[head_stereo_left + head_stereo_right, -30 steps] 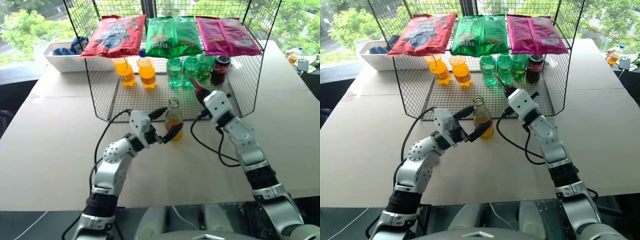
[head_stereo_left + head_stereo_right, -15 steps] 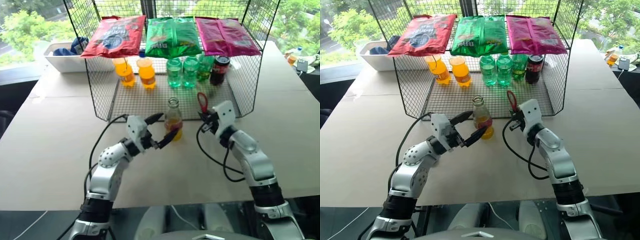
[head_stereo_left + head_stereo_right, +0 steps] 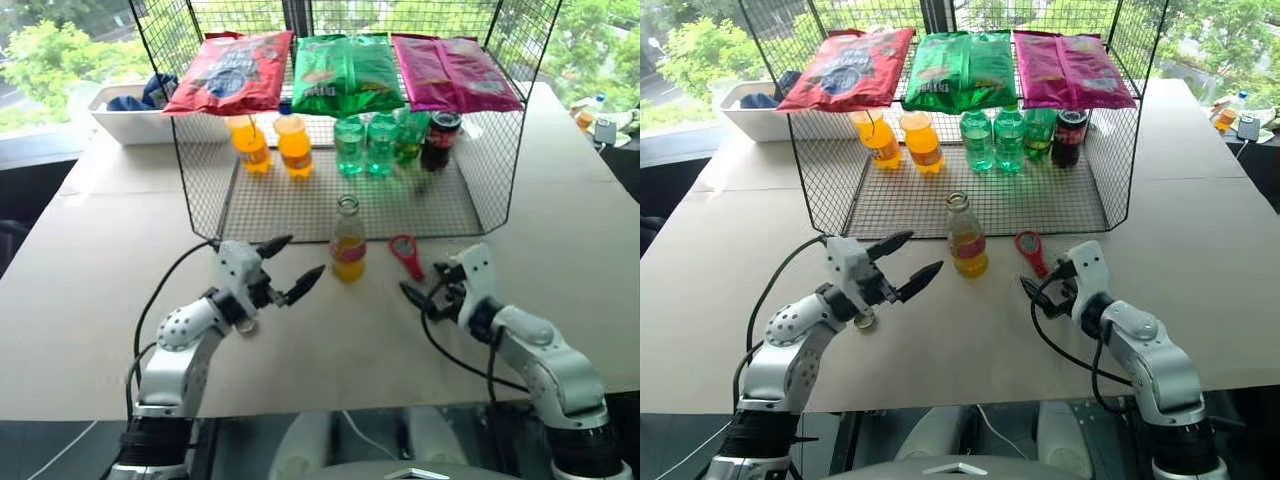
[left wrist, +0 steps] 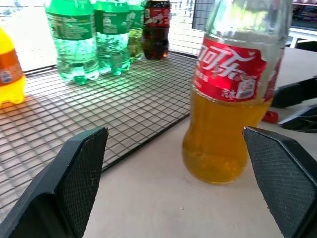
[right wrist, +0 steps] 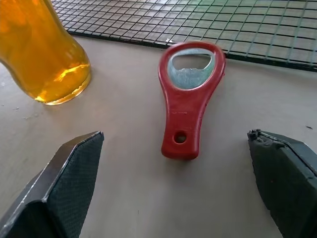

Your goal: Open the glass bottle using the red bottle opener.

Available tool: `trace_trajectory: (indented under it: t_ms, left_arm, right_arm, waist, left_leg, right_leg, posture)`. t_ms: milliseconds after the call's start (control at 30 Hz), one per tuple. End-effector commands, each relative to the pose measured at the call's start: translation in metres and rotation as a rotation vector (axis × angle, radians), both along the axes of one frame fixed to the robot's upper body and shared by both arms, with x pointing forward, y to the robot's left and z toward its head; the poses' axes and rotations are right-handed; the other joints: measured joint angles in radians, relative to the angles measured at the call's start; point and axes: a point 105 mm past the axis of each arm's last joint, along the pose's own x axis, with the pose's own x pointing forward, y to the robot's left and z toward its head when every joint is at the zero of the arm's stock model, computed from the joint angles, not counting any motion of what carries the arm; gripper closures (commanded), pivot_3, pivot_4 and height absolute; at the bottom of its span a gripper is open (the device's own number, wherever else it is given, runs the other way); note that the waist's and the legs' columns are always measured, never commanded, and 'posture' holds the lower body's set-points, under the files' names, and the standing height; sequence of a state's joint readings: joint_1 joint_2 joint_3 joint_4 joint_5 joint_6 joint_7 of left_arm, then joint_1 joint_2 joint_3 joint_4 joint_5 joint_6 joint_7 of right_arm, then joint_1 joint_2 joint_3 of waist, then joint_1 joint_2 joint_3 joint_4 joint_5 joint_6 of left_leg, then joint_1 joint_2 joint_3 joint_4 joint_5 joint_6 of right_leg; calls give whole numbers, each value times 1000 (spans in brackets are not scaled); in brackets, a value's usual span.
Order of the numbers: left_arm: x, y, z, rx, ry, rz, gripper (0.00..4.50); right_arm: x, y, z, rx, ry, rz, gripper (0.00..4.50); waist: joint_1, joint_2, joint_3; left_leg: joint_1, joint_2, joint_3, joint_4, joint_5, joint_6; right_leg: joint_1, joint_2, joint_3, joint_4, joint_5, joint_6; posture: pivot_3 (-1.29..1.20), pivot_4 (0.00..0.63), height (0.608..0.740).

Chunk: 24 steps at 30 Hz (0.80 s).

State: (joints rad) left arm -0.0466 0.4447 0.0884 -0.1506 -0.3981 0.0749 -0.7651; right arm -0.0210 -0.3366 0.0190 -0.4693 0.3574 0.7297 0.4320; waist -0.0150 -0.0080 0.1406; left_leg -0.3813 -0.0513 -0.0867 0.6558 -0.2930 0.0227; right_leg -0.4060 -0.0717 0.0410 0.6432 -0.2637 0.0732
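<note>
Standing uncapped mid-table: glass bottle (image 3: 347, 243), red bottle opener (image 3: 406, 255) lying flat just right. Hovering apart w/ fingers spread, empty: left gripper (image 3: 289, 267), right gripper (image 3: 428, 284). Wrapping up, prob. retracting next.

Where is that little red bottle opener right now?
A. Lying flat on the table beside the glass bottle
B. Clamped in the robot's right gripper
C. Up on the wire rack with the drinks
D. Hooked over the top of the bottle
A: the red bottle opener lies flat on the table, apart from the glass bottle, with the open right gripper just short of it.
</note>
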Motion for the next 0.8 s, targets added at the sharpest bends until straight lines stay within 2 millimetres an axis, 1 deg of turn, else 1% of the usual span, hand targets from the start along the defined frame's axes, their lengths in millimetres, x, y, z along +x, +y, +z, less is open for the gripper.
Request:
trace_trajectory:
  t_ms: [33, 133, 167, 267, 333, 400, 500, 533, 600, 733, 800]
  left_arm:
    - [-3, 15, 10, 17, -23, 52, 0]
    - [-6, 31, 6, 88, -1, 101, 0]
    - [-7, 39, 3, 133, 9, 122, 0]
    - [-13, 60, 1, 185, 38, 165, 0]
    - [-20, 73, -4, 203, 78, 183, 0]
    - [-25, 78, -6, 207, 100, 187, 0]
    - [-33, 86, -8, 228, 109, 196, 0]
    - [-35, 93, -12, 241, 123, 198, 0]
    - [-39, 106, -22, 273, 154, 207, 0]
    - [-38, 128, -33, 328, 171, 223, 0]
    - [-38, 132, -35, 349, 171, 212, 0]
  right_arm:
    - [-9, -11, 19, -28, -93, 18, 37]
    - [-19, -22, 24, -71, -205, 58, 37]
    - [-28, -23, 27, -50, -229, 102, 37]
    - [-43, -32, 29, -14, -219, 133, 37]
    - [-51, -42, 26, -37, -209, 147, 37]
    - [-56, -48, 24, -59, -217, 160, 37]
    - [-57, -67, 22, -38, -236, 96, 37]
    - [-62, -76, 17, -9, -225, 99, 37]
    - [-69, -88, 6, -7, -211, 98, 37]
    - [-78, -93, 1, 4, -236, 125, 37]
    - [-78, -95, -1, -11, -231, 129, 37]
  waist:
    - [1, 0, 0]
    - [4, -1, 0]
    - [4, -1, 0]
    - [3, -1, 0]
    - [1, -1, 0]
    - [2, -1, 0]
    - [5, -1, -1]
    - [6, -1, -1]
    - [9, -2, -1]
    - [8, -1, -1]
    - [7, -2, -1]
  left_leg:
    - [0, 0, 0, 0, 0, 0]
    - [0, 0, 0, 0, 0, 0]
    - [0, 0, 0, 0, 0, 0]
    - [0, 0, 0, 0, 0, 0]
    - [0, 0, 0, 1, 0, 0]
    - [3, 0, 0, 1, 0, 1]
    - [3, 1, -1, 1, -1, 1]
    - [4, 1, -1, 1, -1, 2]
    - [5, 1, -2, 1, -2, 3]
    - [7, 1, -2, 1, -3, 4]
    - [8, 1, -1, 1, -3, 4]
  right_leg:
    - [0, 0, 0, 0, 0, 0]
    - [0, 0, 0, 0, 0, 0]
    - [0, 0, -1, 0, 0, 0]
    - [0, 0, 0, 0, 0, 0]
    - [1, 0, 0, 0, 0, 0]
    - [5, 0, 0, 0, 0, 0]
    - [6, -1, -1, 0, 0, 0]
    - [7, -1, -1, 0, 0, 0]
    - [9, -2, -1, 0, 0, 0]
    - [10, -3, -2, 0, 0, 0]
    - [10, -4, -2, 0, 0, 0]
  posture:
    - [0, 150, 740]
    - [0, 150, 740]
    - [0, 150, 740]
    - [0, 150, 740]
    - [0, 150, 740]
    - [0, 150, 740]
    - [0, 150, 740]
    - [0, 150, 740]
    - [0, 150, 740]
    - [0, 150, 740]
    - [0, 150, 740]
